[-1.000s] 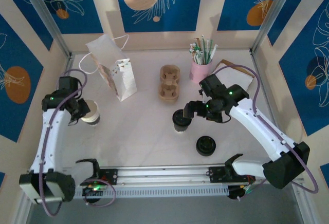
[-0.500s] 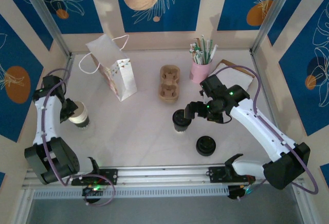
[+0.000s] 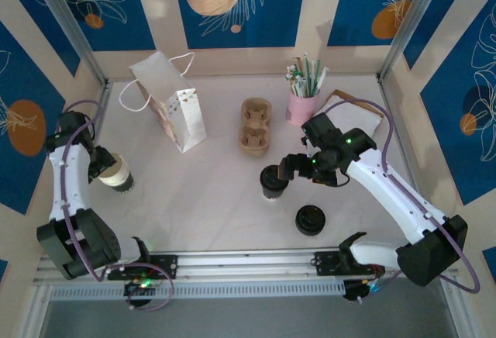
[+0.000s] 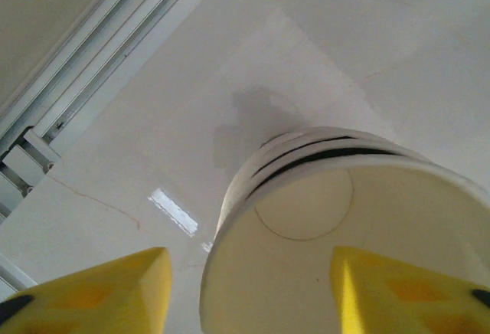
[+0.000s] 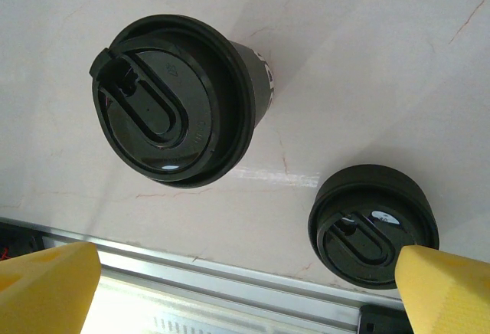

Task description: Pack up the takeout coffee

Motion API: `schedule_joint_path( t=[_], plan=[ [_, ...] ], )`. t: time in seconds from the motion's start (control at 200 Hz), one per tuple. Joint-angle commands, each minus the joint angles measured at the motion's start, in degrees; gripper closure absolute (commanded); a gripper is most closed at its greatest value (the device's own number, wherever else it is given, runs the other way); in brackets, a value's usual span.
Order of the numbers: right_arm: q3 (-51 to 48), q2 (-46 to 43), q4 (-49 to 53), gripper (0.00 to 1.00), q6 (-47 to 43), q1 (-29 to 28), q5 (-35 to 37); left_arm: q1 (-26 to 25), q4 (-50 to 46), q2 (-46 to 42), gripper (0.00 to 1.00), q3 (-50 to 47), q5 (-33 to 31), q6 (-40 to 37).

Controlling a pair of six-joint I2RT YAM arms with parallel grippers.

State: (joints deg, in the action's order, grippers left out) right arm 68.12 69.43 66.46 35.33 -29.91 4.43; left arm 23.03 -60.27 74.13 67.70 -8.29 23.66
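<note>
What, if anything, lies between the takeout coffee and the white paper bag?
Nothing: in the top view, the table between the takeout coffee and the white paper bag is bare.

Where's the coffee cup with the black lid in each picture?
Top external: the takeout coffee stands near the middle of the picture.
Right wrist: the takeout coffee is at the upper left, seen from above its lid.
Left wrist: this camera looks down into the open cream cup instead.
Shared landmark: the spare black lid, lying beside the coffee toward the front rail, sits at the lower right in the right wrist view.
</note>
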Motion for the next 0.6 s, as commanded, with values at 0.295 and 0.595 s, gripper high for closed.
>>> schedule_joint_path(
  t=[0.295,0.595],
  plan=[
    [5.39,1.84,-1.05,0.02,-1.53,1.27,-1.06,-1.41,-9.92,-14.8,0.09,15.77,10.62,-3.17],
    [7.37,4.42,-5.81,0.16,-2.28,5.65,-4.83,-24.5,-12.63,-14.13,0.1,23.63,6.66,5.16]
  ],
)
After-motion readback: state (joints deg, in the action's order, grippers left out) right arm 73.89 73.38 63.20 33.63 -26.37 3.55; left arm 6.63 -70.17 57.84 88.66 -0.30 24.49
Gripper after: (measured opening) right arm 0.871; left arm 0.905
